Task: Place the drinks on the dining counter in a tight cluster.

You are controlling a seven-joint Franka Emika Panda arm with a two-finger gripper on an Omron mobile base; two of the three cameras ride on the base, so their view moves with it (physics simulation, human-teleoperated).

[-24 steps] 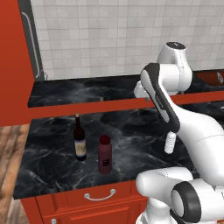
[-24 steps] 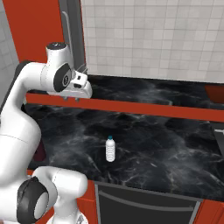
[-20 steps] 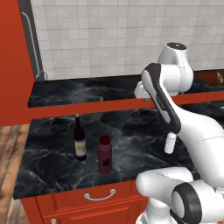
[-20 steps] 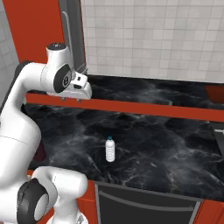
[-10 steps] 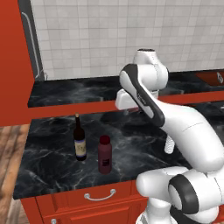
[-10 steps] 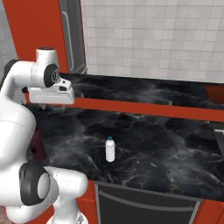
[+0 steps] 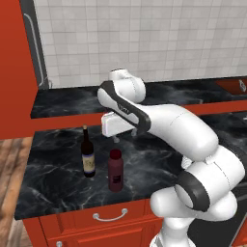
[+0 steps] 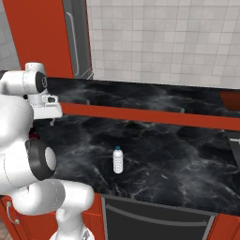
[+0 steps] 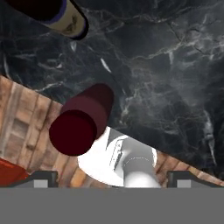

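Maroon bottle [image 7: 115, 170]: squat cylinder, dark matte body, cap a shade redder; upright on the lower worktop, just below and in front of the gripper [image 7: 116, 139], not touching it. In the hand view it sits directly under the fingers, seen cap-on [image 9: 73, 133].
Wine bottle [image 7: 88, 152]: tall, slim neck, glossy dark glass, pale label; upright just left of the maroon bottle, below and to the gripper's left. Hand view catches its labelled shoulder at the top edge [image 9: 61, 17].
Water bottle [image 8: 118, 160]: small, clear, blue cap; upright on the same worktop, well off to the gripper's right.
Gripper: jaws spread wide, nothing between them, nothing touched; pointing down above the maroon bottle. Fingertips [image 9: 43, 176] show far apart at the bottom of the hand view.
Lower worktop [image 7: 53, 183]: polished black marble, white veining, red drawer fronts with pale handles beneath.
Dining counter [image 8: 154, 101]: raised black-marble slab with red edge band, beyond the gripper; no bottle on it.
Backdrop: pale square wall tiles [image 7: 144, 34]; wood-plank floor [image 9: 22, 127] past the worktop edge.
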